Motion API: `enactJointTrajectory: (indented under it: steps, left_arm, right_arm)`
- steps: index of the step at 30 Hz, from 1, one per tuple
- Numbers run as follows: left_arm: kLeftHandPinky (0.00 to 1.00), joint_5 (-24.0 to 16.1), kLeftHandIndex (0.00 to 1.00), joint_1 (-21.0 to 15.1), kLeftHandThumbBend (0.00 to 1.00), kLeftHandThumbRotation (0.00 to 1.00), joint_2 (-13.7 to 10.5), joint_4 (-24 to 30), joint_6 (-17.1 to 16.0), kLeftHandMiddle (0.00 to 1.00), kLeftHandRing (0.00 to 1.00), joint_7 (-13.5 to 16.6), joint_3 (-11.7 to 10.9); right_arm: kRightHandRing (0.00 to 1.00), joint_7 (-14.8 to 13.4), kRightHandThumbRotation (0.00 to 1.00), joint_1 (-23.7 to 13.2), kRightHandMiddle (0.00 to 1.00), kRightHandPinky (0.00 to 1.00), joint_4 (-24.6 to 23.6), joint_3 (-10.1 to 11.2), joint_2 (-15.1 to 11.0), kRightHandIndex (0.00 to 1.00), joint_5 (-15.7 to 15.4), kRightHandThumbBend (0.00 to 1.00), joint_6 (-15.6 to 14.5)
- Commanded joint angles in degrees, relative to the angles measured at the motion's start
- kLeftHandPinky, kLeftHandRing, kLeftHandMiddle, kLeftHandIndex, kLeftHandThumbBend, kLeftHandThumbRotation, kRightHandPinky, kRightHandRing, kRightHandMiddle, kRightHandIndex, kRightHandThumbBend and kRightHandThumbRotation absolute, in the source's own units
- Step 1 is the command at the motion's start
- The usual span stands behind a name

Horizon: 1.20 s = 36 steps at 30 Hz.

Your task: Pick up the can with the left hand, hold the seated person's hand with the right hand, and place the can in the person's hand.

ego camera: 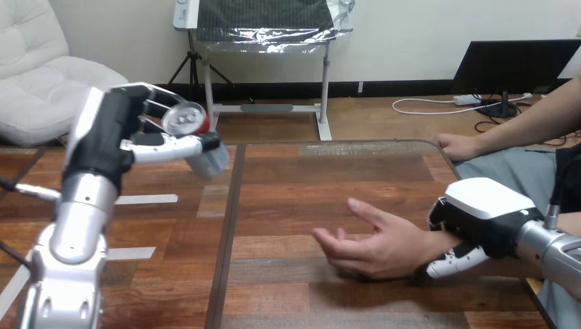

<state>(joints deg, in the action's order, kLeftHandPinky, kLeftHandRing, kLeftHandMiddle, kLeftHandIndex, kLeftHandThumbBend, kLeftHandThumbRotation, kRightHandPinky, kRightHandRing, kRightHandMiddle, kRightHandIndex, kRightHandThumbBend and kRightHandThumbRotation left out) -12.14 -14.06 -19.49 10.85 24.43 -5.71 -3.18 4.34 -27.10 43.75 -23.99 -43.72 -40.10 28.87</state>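
"Holding anything, was the left hand (pixel 109 137)?"

"Yes; its fingers were curled round the can (pixel 186 120), up in the air well left of the person's hand (pixel 377 240), which lay palm up on the desk (pixel 288 175); the right hand (pixel 479 218) had its fingers wrapped round the person's wrist (pixel 426 243)."

"Best approach?"

"Probably carrying the can across, lowering it upright into the palm, releasing late; the can's lower end was hard to make out."

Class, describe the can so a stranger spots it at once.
Find the wooden table, then the robot's left hand raised above its left side. The can sits tilted in that hand, silver lid toward us, the only thing held aloft.
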Motion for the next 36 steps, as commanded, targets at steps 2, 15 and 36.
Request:
enactJointTrajectory:
  steps: [2,15,36]
  left_arm:
    - [0.32,-0.59,0.49,-4.69,0.58,0.00,0.59,-0.95,-2.72,0.45,0.40,0.94,1.18]
    - [0.32,-0.77,0.50,-5.68,0.61,0.00,2.87,-3.63,-3.10,0.47,0.42,2.15,3.32]
    - [0.35,0.03,0.50,-8.29,0.63,0.00,5.84,-10.43,-6.80,0.47,0.42,3.00,4.88]
  right_arm:
    - [0.26,0.37,0.57,2.69,0.33,0.19,-1.69,0.11,5.27,0.35,2.80,0.73,-0.26]
    - [0.28,3.39,0.55,3.39,0.35,0.21,-6.71,2.03,7.22,0.36,5.85,0.73,-4.51]
    - [0.24,4.13,0.53,3.00,0.32,0.18,-11.14,3.14,9.32,0.36,6.87,0.73,-7.46]
